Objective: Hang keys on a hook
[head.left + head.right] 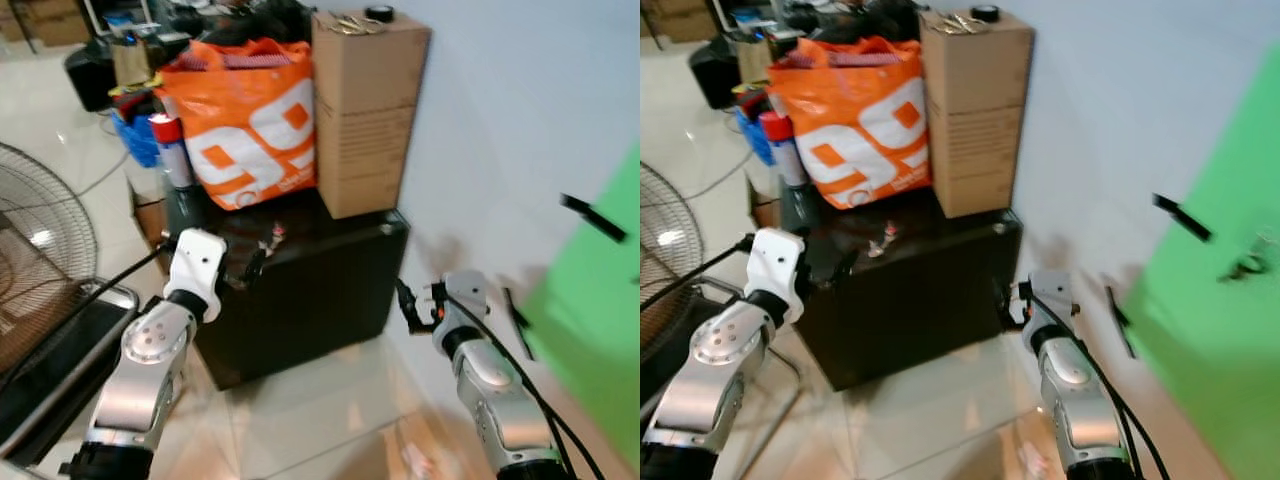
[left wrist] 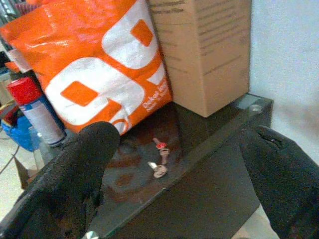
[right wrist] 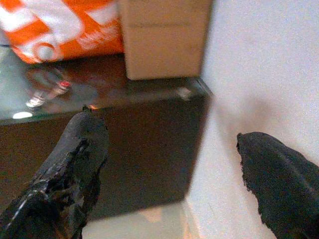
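**Keys on black cabinet, both grippers apart from them**

Keys [image 2: 159, 159]: small bunch with a red tag, lying flat on the glossy top of the black cabinet [image 1: 310, 290], near its front edge, just in front of the orange bag [image 1: 250, 120].

Hook [image 1: 592, 217]: dark peg standing out from the white wall, beside the green panel [image 1: 600, 330], well apart from the keys.

Left gripper [image 1: 248, 268]: at the cabinet's front left corner, fingers [image 2: 75, 174] spread wide, nothing between them, pointing toward the keys but short of them.

Right gripper [image 1: 408, 305]: low by the cabinet's right side, near the wall, fingers [image 3: 75, 159] parted and empty.

Cardboard box [image 1: 365, 110]: upright on the cabinet beside the bag, against the wall.

Spray can [image 1: 170, 150]: red cap, left of the bag.

Fan [image 1: 40, 250]: wire guard, at far left.
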Robot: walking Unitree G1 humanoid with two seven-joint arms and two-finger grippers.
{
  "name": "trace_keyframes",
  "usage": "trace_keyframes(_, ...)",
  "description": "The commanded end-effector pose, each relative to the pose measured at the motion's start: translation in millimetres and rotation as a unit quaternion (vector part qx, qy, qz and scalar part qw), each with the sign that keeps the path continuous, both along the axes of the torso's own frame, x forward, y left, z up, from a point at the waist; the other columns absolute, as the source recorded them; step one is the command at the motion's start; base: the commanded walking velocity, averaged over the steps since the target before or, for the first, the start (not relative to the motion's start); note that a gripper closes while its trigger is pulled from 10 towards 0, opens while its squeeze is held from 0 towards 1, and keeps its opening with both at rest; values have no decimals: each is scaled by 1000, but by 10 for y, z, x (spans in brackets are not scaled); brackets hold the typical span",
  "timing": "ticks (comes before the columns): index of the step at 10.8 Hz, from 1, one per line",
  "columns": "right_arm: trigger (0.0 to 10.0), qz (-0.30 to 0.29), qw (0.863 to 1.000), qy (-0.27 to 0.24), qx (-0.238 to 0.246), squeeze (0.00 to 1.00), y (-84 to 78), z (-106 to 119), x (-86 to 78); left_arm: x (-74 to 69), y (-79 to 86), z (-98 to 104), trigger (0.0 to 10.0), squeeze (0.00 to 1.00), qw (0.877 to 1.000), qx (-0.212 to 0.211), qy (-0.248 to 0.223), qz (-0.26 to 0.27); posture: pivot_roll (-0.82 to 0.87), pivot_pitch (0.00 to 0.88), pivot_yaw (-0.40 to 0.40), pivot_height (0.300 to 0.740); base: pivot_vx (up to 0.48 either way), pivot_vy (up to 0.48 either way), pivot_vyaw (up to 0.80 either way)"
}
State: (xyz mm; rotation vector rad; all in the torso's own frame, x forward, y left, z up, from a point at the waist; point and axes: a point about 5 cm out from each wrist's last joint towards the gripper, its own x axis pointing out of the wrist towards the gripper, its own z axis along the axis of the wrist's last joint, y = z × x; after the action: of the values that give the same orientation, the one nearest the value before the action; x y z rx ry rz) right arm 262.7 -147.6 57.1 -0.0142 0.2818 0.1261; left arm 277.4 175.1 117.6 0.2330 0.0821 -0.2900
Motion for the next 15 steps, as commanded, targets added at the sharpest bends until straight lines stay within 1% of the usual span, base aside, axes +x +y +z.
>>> trace_keyframes(1, 10000, 15, 1000, -11, 1, 1000, 59, 68, 8, -1, 31, -29, 10000, 0, 1000, 2, 9, 1, -78, 0, 38, 740, 330, 0, 800)
trace_keyframes(2, 10000, 7, 1000, -8, -9, 1000, 29, 66, -5, 5, 12, -32, 10000, 0, 1000, 0, 9, -4, -78, 0, 38, 740, 330, 0, 413)
trace_keyframes(4, 10000, 2, 1000, -9, -3, 1000, 1, 71, -8, 6, 0, -46, 10000, 0, 1000, 0, 9, -4, -86, 0, 28, 740, 332, 0, 0)
trace_keyframes(7, 10000, 6, 1000, -5, -9, 1000, 30, 68, -1, -1, 5, -65, 10000, 0, 1000, 0, 10, 0, -77, 0, 12, 740, 330, 0, 0)
trace_keyframes(12, 10000, -15, 1000, -7, 1, 1000, 17, 67, -20, -22, 21, -81, 10000, 0, 1000, 10, 11, -10, -73, 0, 6, 740, 330, 0, 0)
trace_keyframes(13, 10000, -16, 1000, 0, 1, 1000, 6, 50, -42, -14, 19, -81, 10000, 0, 1000, 9, 12, -11, -77, 0, 6, 740, 334, 0, -544)
trace_keyframes(15, 10000, -9, 1000, -2, -4, 1000, -9, 58, -62, -16, -12, -96, 10000, 0, 1000, 7, 13, -14, -82, 0, 5, 740, 332, 0, -703)
